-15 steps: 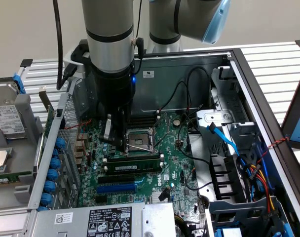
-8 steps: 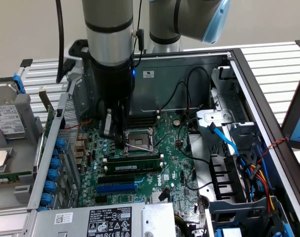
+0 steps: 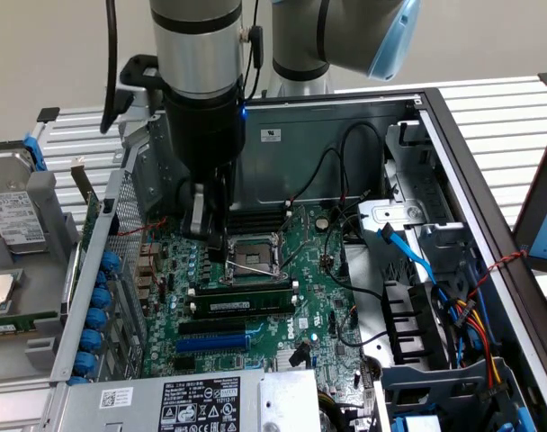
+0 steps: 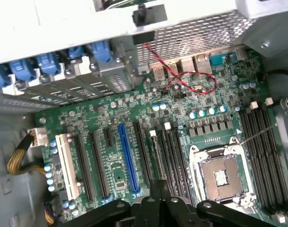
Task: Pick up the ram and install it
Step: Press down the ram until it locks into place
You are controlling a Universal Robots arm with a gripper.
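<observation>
Green ram sits in slot on motherboard, w/ blue slot beside. Hand hovers near CPU socket, fingers closed, holding nothing.

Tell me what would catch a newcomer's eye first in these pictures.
The big silver-and-black arm drops into the open computer case, its gripper just above the green motherboard beside the empty processor socket. Next comes the bright blue expansion slot among the black slots. The ram lies along a slot between socket and blue slot.

Ram on the motherboard, beside the CPU socket.
</observation>
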